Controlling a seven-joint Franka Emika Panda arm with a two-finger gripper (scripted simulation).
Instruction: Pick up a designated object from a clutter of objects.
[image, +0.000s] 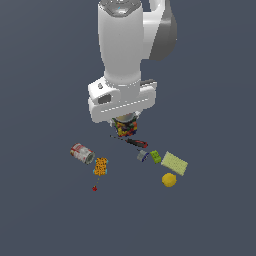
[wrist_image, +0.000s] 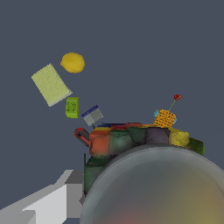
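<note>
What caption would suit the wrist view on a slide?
Close-up of the clear jar with its grey lid and colourful blocks inside, the lemon, sponge and green block beyond.

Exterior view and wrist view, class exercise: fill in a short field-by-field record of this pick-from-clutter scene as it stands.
target: jar of multicoloured blocks, directly under the gripper
grip: cannot tell; fingers hidden
wrist view: jar lid fills the foreground
exterior view's left: red-and-white can, orange box, tiny red piece
exterior view's right: screwdriver, green block, sponge, yellow lemon
</note>
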